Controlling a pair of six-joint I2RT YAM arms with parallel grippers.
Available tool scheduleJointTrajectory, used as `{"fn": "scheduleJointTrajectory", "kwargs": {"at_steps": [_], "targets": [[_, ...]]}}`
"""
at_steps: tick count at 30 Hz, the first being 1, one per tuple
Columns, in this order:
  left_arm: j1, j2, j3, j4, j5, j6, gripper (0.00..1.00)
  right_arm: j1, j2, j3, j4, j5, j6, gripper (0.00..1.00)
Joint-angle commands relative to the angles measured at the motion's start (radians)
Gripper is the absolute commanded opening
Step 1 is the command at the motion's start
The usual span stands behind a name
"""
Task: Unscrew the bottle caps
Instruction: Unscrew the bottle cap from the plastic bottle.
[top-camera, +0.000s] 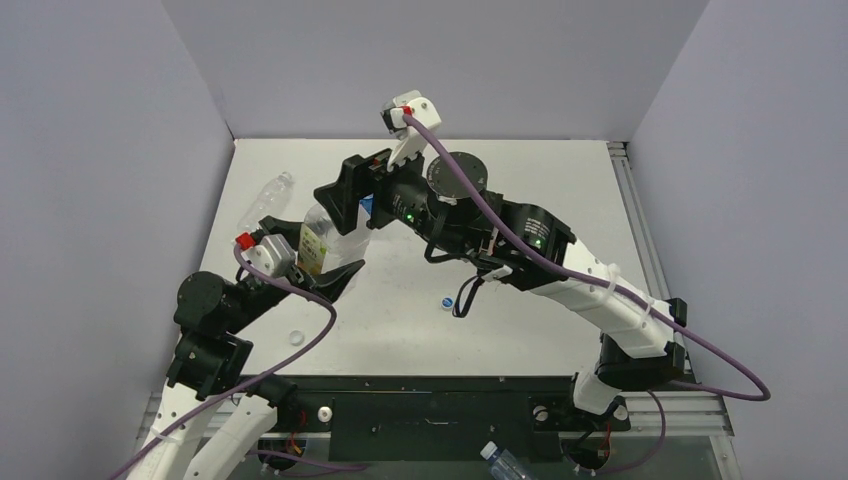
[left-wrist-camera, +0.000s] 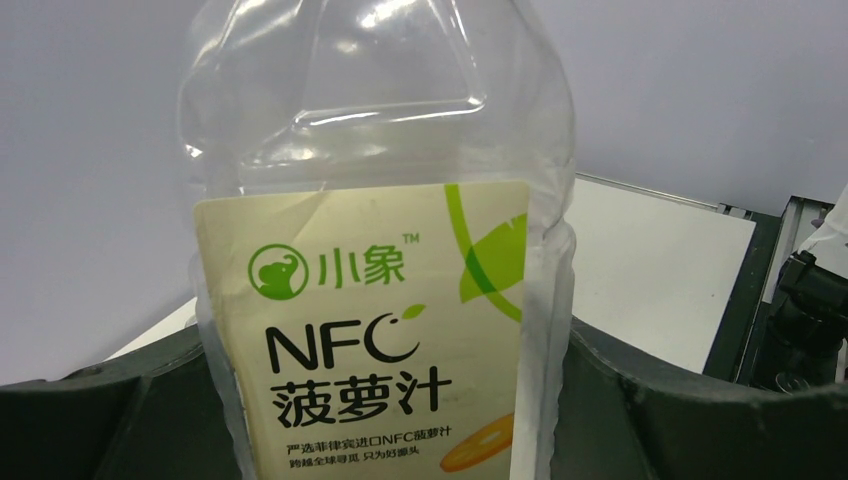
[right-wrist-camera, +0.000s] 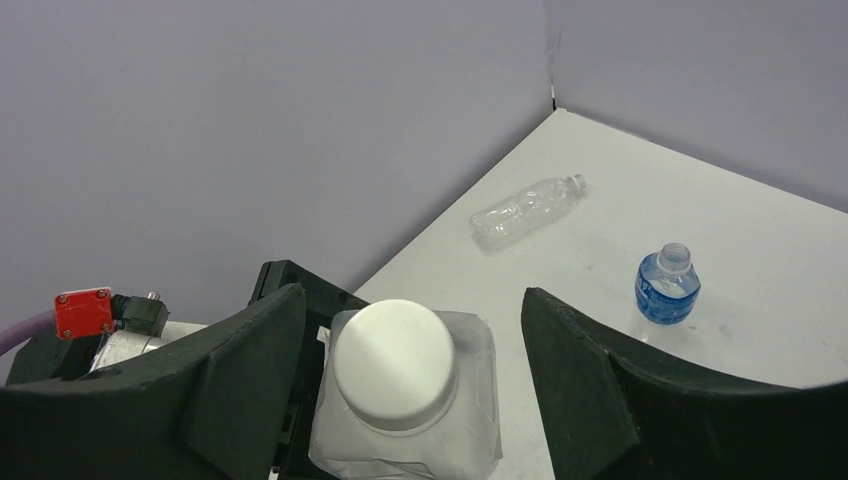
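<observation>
My left gripper (left-wrist-camera: 400, 440) is shut on a clear juice bottle (left-wrist-camera: 380, 300) with a cream label, holding it upright near the left of the table (top-camera: 318, 238). A wide white cap (right-wrist-camera: 392, 363) sits on that bottle. My right gripper (right-wrist-camera: 410, 385) hangs open just above it, with its fingers (right-wrist-camera: 235, 375) standing on either side of the cap and apart from it. In the top view the right gripper (top-camera: 352, 190) hides this cap. A loose blue cap with a white top (top-camera: 447, 301) lies on the table, and a small pale cap (top-camera: 295, 337) lies nearer the left arm.
A clear bottle (right-wrist-camera: 527, 210) lies on its side near the back left wall (top-camera: 265, 197). A blue-labelled bottle (right-wrist-camera: 667, 285) stands uncapped behind the right gripper. Another bottle (top-camera: 505, 462) lies below the table's near edge.
</observation>
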Motion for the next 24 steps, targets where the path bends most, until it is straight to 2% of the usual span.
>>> {"fn": "scheduleJointTrajectory", "kwargs": {"at_steps": [1, 7, 12, 16, 24], "targets": [[0.001, 0.002, 0.039, 0.062, 0.013, -0.017, 0.02, 0.006, 0.005, 0.047, 0.069, -0.031, 0.008, 0.72], [0.002, 0.008, 0.043, 0.087, 0.004, -0.033, 0.02, 0.007, 0.015, 0.044, 0.073, -0.025, 0.006, 0.61], [0.001, 0.024, 0.056, 0.089, -0.004, -0.052, 0.02, 0.009, 0.019, 0.032, 0.071, -0.013, -0.005, 0.58], [0.001, 0.033, 0.063, 0.089, -0.008, -0.065, 0.01, 0.012, 0.016, 0.017, 0.083, 0.001, -0.017, 0.50], [0.002, 0.053, 0.087, 0.089, 0.001, -0.090, 0.00, 0.017, 0.030, 0.026, 0.088, 0.023, -0.041, 0.43]]}}
